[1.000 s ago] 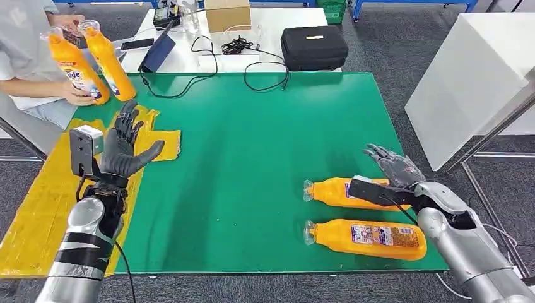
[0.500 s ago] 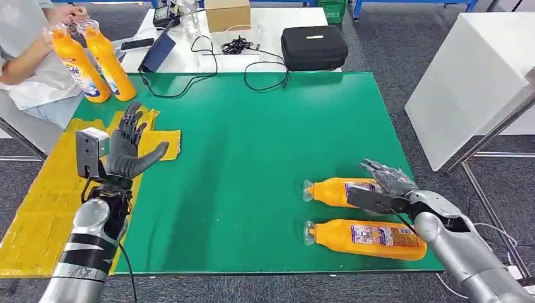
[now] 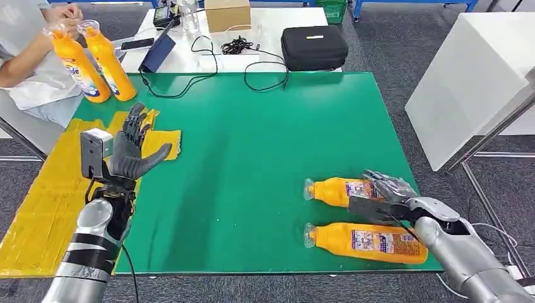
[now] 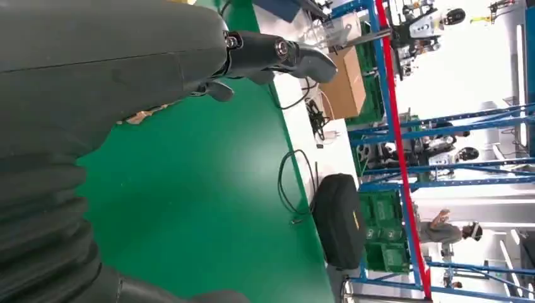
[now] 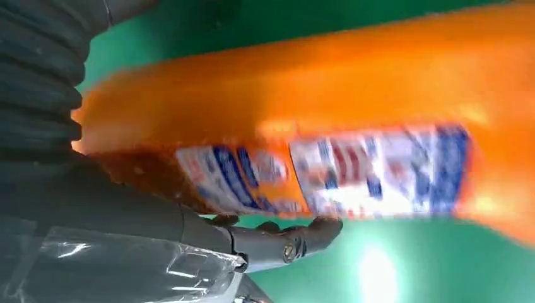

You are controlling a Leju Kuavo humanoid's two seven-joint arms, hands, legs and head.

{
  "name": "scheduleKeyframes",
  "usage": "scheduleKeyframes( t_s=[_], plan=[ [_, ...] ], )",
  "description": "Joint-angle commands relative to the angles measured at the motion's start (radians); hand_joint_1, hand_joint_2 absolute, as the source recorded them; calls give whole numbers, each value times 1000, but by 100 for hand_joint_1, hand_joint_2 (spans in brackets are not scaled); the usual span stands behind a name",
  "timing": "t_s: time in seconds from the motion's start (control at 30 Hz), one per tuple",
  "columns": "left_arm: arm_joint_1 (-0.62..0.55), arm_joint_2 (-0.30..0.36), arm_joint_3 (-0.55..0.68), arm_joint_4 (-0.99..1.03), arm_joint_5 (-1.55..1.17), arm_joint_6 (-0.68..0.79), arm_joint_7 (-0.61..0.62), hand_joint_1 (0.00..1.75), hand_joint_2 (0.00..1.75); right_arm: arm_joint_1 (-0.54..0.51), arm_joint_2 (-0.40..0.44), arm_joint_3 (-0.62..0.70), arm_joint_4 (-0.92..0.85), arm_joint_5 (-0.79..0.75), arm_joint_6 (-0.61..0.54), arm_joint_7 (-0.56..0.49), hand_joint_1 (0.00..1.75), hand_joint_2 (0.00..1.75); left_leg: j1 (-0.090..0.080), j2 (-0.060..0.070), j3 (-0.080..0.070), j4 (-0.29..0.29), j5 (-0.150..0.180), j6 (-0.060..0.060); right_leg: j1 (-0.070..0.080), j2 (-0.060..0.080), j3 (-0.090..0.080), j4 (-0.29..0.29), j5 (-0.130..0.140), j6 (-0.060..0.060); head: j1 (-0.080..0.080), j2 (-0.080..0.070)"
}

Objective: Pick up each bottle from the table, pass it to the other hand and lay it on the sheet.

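Bottle (image 3: pixel 344 190) under right hand (image 3: pixel 386 187); left hand (image 3: pixel 129 148) open above sheet (image 3: pixel 38 202)

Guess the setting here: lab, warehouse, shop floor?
Likely a robotics lab or test hall: blue racking with green crates, other robots on stands, and a side table strewn with cables.

Two orange plastic bottles with blue-and-white labels lay on their sides, parallel and just apart, on the green table's right part, the farther bottle (image 3: pixel 340 190) beyond the nearer bottle (image 3: pixel 366 240), while a crumpled yellow sheet (image 3: pixel 38 202) covered the left edge
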Motion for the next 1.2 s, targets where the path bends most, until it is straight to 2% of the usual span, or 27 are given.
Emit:
scheduleKeyframes(
  t_s=[0.03, 0.23, 0.4, 0.47, 0.53, 0.57, 0.6, 0.8, 0.87, 0.9, 0.93, 1.0, 1.07, 1.17, 1.2],
  plan=[
    [-66, -24, -56, 106, 13, 11, 7, 0, 175, -73, 91, 167, 340, 186, -46, 72, 175, 175, 2, 0, 5, -1, -1, -1, 2, -1, 6, -3, -1, -1, 0, 0],
    [-59, -28, -67, 88, 9, 25, 29, 0, 175, -111, 178, 138, 397, 240, -127, 124, 175, 175, 3, 5, 11, -1, -1, -1, 3, 1, 11, -4, 1, -1, 0, 0],
    [-31, -28, -46, 79, 1, 23, 18, 0, 175, -106, 208, 76, 395, 279, -208, 137, 175, 175, 2, 13, 15, -2, -3, -2, 3, 12, 13, -6, 4, -2, 0, 0],
    [-11, -30, -34, 57, -6, 21, 20, 0, 175, -88, 254, -18, 355, 300, -321, 167, 175, 175, 1, 16, 16, -1, -4, -1, 2, 14, 13, -5, 5, -3, 0, 0],
    [1, -30, -29, 41, -9, 19, 22, 0, 175, -73, 274, -51, 311, 317, -347, 187, 175, 175, 1, 18, 15, -2, -3, -2, 2, 16, 12, -6, 7, -3, 0, 0],
    [18, -31, -22, 21, -14, 20, 28, 0, 175, -25, 316, -154, 222, 291, -477, 165, 175, 175, 1, 18, 16, -2, -3, -1, 1, 16, 12, -5, 7, -3, 0, 0],
    [28, -31, -19, 7, -16, 20, 28, 0, 175, -2, 327, -179, 165, 304, -484, 170, 175, 175, 2, 18, 13, -2, -2, -1, 2, 16, 10, -5, 9, -4, 0, 0],
    [29, -31, -19, 6, -16, 20, 29, 0, 175, 3, 322, -183, 157, 307, -483, 172, 175, 175, 1, 11, 3, -1, 5, -4, 1, 11, 1, -2, 7, -3, -1, 0],
    [37, -33, -17, 0, -18, 19, 30, 0, 175, 55, 367, -280, 62, 289, -649, 113, 175, 175, 2, 9, 1, -1, 5, -4, 2, 9, -1, -2, 7, -2, 0, 0],
    [46, -35, -19, -9, -19, 19, 30, 0, 175, 91, 390, -321, -9, 293, -698, 93, 175, 175, 2, 7, 1, -1, 5, -4, 2, 8, 0, -2, 7, -2, 0, 0],
    [54, -35, -25, -18, -20, 18, 29, 0, 175, 138, 428, -373, -120, 239, -761, 38, 175, 175, 2, 7, 0, -1, 6, -4, 2, 9, -1, -1, 7, -2, 0, 0],
    [64, -31, -43, -29, -17, 17, 31, 0, 175, 193, 475, -426, -259, 84, -755, -57, 175, 175, 2, 8, -1, -1, 5, -4, 2, 8, -2, -1, 7, -2, 0, 0],
    [65, -20, -74, -39, -17, 14, 22, 0, 175, 227, 511, -458, -357, -103, -722, -176, 175, 175, 3, 8, -1, 0, 3, -4, 2, 9, -2, 0, 5, -3, 0, 0],
    [61, -11, -117, -59, -3, -3, 17, 0, 175, 258, 571, -500, -440, -348, -668, -275, 175, 175, 2, 6, -5, 0, 4, -5, 2, 6, -6, 0, 6, -3, 0, 0],
    [60, -8, -128, -64, 2, -10, 18, 0, 175, 259, 573, -503, -441, -377, -659, -280, 175, 175, 2, 4, -8, 0, 5, -4, 2, 5, -8, 0, 7, -2, 0, 0]
  ],
)
